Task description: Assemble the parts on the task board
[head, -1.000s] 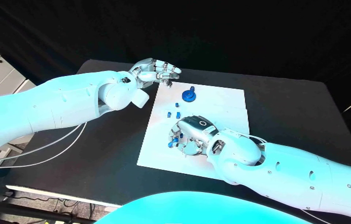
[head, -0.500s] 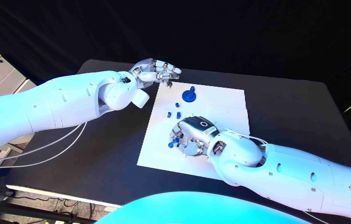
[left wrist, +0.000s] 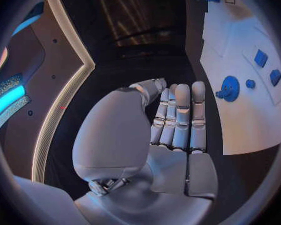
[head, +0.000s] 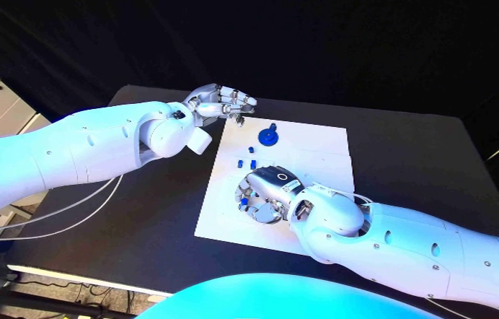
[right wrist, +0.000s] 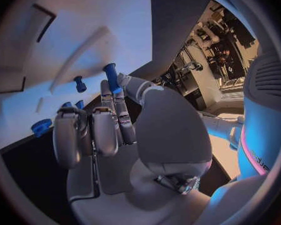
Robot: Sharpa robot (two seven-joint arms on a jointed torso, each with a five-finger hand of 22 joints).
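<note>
The white task board (head: 312, 153) lies mid-table. On its far part sit a blue gear (head: 268, 138) and a few small blue parts (head: 246, 163). My right hand (head: 267, 191) hovers low over the board's near left part and pinches a blue peg (right wrist: 110, 77) between thumb and fingertip. A second blue peg (right wrist: 80, 83) stands on the board just beyond it. My left hand (head: 221, 104) hangs at the board's far left corner, fingers curled together and holding nothing. The left wrist view shows that hand (left wrist: 172, 130), the gear (left wrist: 230, 88) and two blue blocks (left wrist: 261, 58).
The black table (head: 405, 153) runs around the board on all sides. My left forearm (head: 94, 146) lies over the table's left side, with white cables (head: 63, 211) beneath it. My right forearm (head: 395, 243) covers the board's near right corner.
My right hand has shifted slightly left over the board's near part, still pinching the peg. The left hand has stayed in place.
</note>
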